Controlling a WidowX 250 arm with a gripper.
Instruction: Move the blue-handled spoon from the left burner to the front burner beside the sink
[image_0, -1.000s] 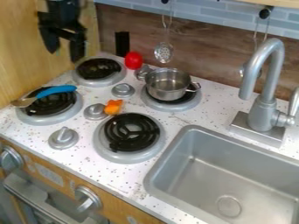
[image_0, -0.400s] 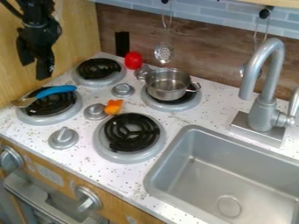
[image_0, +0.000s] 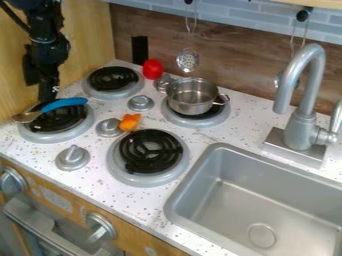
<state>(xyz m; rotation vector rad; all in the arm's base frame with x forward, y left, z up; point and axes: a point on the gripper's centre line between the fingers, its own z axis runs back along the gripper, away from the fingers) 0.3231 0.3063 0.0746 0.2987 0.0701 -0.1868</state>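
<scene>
Above coiled burner (image_0: 67, 119), black gripper (image_0: 40, 92), jaws apart, near smooth blue-handled utensil (image_0: 65, 103) with metal end.

I see a speckled white counter (image_0: 137, 209) with four black-coiled burners set in it. On one front burner (image_0: 148, 175) nothing but coil shows; across the other lies a blue-handled utensil (image_0: 63, 103). A metal pot (image_0: 190, 100) sits on a rear burner, near a red object (image_0: 153, 69); an orange piece (image_0: 129, 122) rests beside a grey knob (image_0: 107, 128).
</scene>
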